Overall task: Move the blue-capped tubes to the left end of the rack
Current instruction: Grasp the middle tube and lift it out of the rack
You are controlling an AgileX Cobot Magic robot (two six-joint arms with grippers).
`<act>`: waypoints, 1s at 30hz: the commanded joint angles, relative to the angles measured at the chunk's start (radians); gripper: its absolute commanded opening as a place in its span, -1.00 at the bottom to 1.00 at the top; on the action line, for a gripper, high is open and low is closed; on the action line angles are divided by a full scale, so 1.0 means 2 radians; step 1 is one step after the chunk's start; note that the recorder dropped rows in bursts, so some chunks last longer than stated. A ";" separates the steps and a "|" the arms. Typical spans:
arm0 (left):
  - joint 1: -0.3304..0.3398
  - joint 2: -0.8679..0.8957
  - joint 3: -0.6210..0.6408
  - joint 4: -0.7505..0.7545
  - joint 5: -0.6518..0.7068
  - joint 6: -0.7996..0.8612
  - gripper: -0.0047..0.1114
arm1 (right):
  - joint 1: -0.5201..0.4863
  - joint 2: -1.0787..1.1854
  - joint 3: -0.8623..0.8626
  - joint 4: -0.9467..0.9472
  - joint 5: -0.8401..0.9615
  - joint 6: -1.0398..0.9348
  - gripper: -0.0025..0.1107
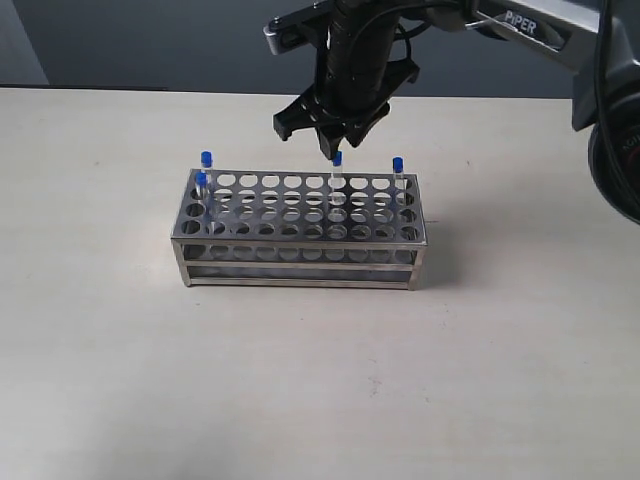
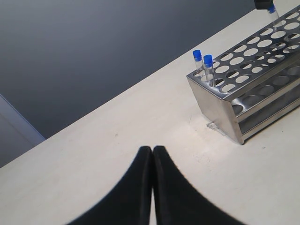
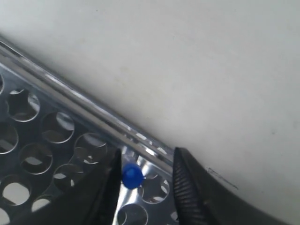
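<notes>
The rack (image 1: 300, 250) is standing in the middle of the table (image 1: 110, 380), its long side facing the exterior camera. Two of the blue-capped tubes (image 1: 205, 160) are sitting upright in holes at its left end, one in the far row and one just nearer. A third tube (image 1: 337, 162) is standing in the far row, right of the middle. A fourth tube (image 1: 397, 166) is standing at the far right corner. The right gripper (image 3: 147, 161) is hanging directly above the third tube, its jaws standing part open and straddling the blue cap (image 3: 132, 175). The cap is lying close to one finger with a clear gap to the other, so nothing is being clamped. The left gripper (image 2: 152, 152) is hovering over bare table off the rack's left end, its fingers pressed together on nothing.
</notes>
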 commanded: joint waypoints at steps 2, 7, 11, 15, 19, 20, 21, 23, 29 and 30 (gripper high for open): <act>-0.002 0.002 -0.003 -0.001 -0.004 -0.002 -0.90 | -0.005 0.004 0.002 0.019 -0.001 -0.013 -0.31; -0.002 0.002 -0.003 -0.001 -0.004 -0.002 -0.90 | -0.005 0.011 0.002 0.032 -0.001 -0.022 -0.31; -0.002 0.002 -0.003 -0.002 -0.003 -0.002 -0.90 | -0.005 0.019 0.002 0.034 -0.001 -0.022 -0.31; -0.002 0.002 -0.003 -0.002 -0.003 -0.002 -0.90 | -0.005 0.021 0.002 0.034 -0.001 -0.022 -0.54; -0.002 0.002 -0.003 -0.002 -0.003 -0.002 -0.90 | -0.005 0.020 0.002 0.034 -0.001 -0.022 -0.95; -0.002 0.002 -0.003 -0.002 -0.003 -0.002 -0.90 | -0.005 0.019 0.002 0.034 -0.001 -0.022 -0.95; -0.002 0.002 -0.003 -0.002 -0.003 -0.002 -0.90 | -0.005 0.018 0.002 0.034 -0.001 -0.022 -0.95; -0.002 0.002 -0.003 -0.002 -0.003 -0.002 -0.90 | -0.005 0.011 0.002 0.034 -0.001 -0.022 -0.95; -0.002 0.002 -0.003 -0.002 -0.003 -0.002 -0.90 | -0.004 -0.028 0.002 0.032 -0.001 -0.022 -0.95; -0.002 0.002 -0.003 -0.002 -0.003 -0.002 -0.90 | -0.004 -0.036 0.002 0.032 -0.001 -0.022 -0.95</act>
